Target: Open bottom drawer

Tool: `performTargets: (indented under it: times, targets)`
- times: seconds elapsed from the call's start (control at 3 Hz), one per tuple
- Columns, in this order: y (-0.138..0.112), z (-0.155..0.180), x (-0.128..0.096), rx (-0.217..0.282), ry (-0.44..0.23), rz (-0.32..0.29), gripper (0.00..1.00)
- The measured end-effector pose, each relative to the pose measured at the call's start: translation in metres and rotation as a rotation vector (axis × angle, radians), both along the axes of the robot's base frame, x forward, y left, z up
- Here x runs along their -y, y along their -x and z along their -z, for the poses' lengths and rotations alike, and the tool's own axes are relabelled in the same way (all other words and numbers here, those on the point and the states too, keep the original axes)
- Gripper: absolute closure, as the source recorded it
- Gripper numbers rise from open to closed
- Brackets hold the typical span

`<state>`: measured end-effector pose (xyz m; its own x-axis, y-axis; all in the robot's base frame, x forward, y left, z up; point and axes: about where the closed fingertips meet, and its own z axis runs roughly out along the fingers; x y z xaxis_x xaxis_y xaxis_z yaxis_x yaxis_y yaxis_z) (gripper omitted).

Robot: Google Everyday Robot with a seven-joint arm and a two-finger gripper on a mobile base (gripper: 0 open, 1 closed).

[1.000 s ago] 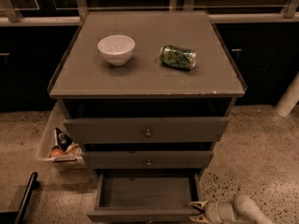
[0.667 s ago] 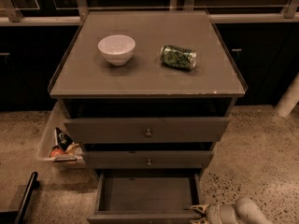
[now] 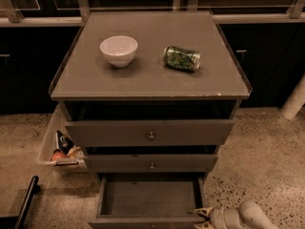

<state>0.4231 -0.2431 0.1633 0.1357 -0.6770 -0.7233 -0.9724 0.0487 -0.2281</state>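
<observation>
Bottom drawer (image 3: 150, 198) is pulled well out at the foot of the cabinet, inside bare. Gripper (image 3: 202, 218) sits low at its front right corner, jaws spread. The two drawers above are ajar. Worktop (image 3: 143, 82) carries a white bowl (image 3: 118, 50) and a green can (image 3: 181, 58) lying on its side.

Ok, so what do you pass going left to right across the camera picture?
Black bar on the floor → clear plastic bin of snack packets → white round bowl → green crumpled can on its side → pale robot gripper at the right front corner of the open grey bottom drawer → white post.
</observation>
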Motion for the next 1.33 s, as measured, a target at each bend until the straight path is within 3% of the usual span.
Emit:
performTargets:
  times: [0.33,0.67,1.0,1.33]
  targets:
    - [0.000,0.000,0.000,0.000,0.000,0.000,0.12]
    - [0.000,0.002,-0.002,-0.006,-0.002,-0.001,0.00]
    - [-0.008,-0.012,-0.009,0.012,0.017,-0.011,0.00]
    - [-0.021,-0.049,-0.015,0.072,0.060,-0.028,0.00]
